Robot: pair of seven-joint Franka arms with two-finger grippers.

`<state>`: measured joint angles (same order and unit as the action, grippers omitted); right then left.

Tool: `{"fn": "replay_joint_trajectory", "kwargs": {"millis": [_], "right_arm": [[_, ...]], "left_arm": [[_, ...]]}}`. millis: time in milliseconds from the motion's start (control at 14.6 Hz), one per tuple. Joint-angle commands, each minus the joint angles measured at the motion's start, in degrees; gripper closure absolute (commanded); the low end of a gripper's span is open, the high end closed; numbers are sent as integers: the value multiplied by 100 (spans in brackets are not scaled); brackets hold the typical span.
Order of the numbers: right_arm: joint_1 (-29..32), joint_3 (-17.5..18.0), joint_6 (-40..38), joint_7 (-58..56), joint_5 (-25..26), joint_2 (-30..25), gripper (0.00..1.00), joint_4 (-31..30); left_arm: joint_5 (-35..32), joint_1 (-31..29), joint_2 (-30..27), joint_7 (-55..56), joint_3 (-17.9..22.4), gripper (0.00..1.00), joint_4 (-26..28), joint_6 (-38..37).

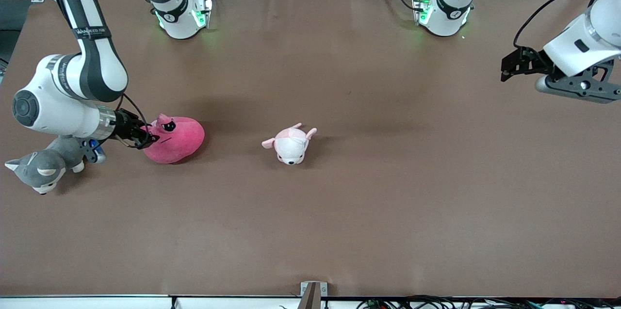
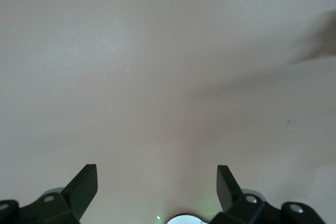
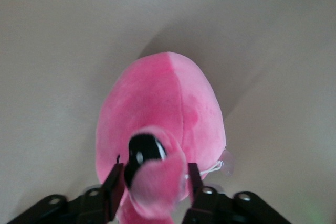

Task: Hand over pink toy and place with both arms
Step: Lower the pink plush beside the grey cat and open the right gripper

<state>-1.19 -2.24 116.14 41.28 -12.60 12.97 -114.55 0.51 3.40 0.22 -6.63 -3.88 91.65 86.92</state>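
Observation:
The hot-pink pink toy (image 1: 177, 140) lies on the brown table (image 1: 339, 212) toward the right arm's end. My right gripper (image 1: 145, 137) is low at the toy's face end. In the right wrist view the pink toy (image 3: 168, 103) fills the middle. The right gripper (image 3: 153, 174) is open, its fingers (image 3: 113, 187) standing on either side of a pink ear and a black eye patch, with a small gap on one side. My left gripper (image 1: 508, 67) hangs open and empty over the left arm's end of the table, and in its own view the left gripper (image 2: 157, 177) shows only bare tabletop.
A pale pink-and-white puppy plush (image 1: 290, 144) lies near the table's middle. A grey-and-white husky plush (image 1: 41, 166) lies beside the right arm's wrist, nearer the front camera than the pink toy. The arms' bases (image 1: 182, 15) stand along the table's back edge.

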Motion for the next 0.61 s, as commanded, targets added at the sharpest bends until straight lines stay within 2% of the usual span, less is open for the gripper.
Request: {"fn": "replay_joint_trajectory", "kwargs": {"millis": [0,137,273,546], "right_arm": [[198,75,-564,-1099,-24,-67,0,641],[400,75,-1021,-2583,116,-58,0,1266],[488,75,-1199,-3693,545,-49,0,1706],[471,75,-1208,-4076,1153,-58,0,2156]], "left_arm": [[-33,-24,127,-14,19,0,-454,-78],[-42,-33,250,-14,11,0,-630,-78],[-16,-155,347,-31,45,0,-762,-78],[-16,-226,356,-14,46,0,-789,-78]]}}
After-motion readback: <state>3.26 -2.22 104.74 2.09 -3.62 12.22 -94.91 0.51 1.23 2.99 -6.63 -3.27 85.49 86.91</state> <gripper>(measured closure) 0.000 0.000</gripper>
